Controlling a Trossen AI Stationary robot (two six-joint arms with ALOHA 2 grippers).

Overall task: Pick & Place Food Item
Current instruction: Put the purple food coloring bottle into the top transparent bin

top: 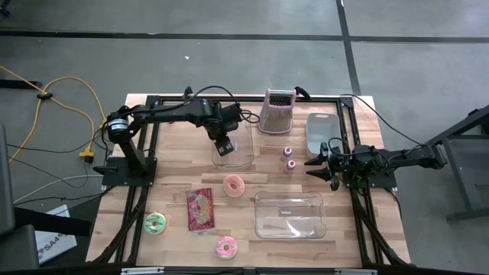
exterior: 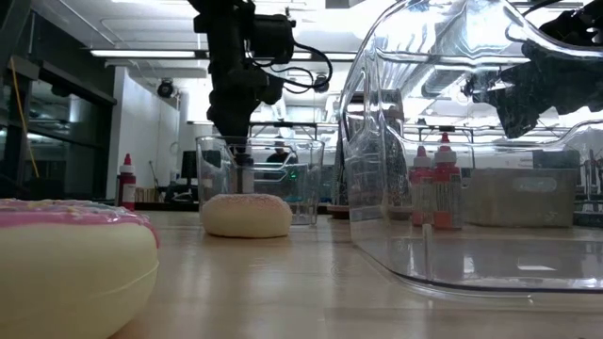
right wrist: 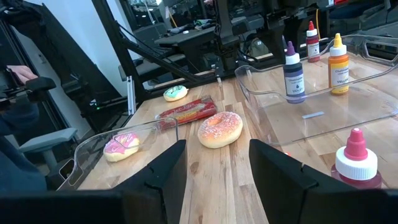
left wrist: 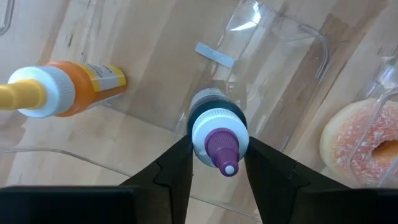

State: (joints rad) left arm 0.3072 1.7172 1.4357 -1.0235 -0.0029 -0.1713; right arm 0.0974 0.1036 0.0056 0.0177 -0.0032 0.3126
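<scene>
Left gripper (left wrist: pixel 214 163) hangs over the clear tray (top: pixel 243 156) at table's far centre, fingers flanking a purple-capped bottle (left wrist: pixel 216 134) standing upright inside, w/ slight gaps each side: looks more let go than gripped. An orange bottle (left wrist: pixel 65 90) stands beside it. Right gripper (top: pixel 322 162) waits at right, open & empty, near two pink-capped bottles (top: pixel 289 157).

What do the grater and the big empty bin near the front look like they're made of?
Grater: likely brushed metal, grey with a perforated face and a pinkish frame all around. Big bin: clear, glossy hard plastic, since the wooden table shows straight through its walls.
</scene>
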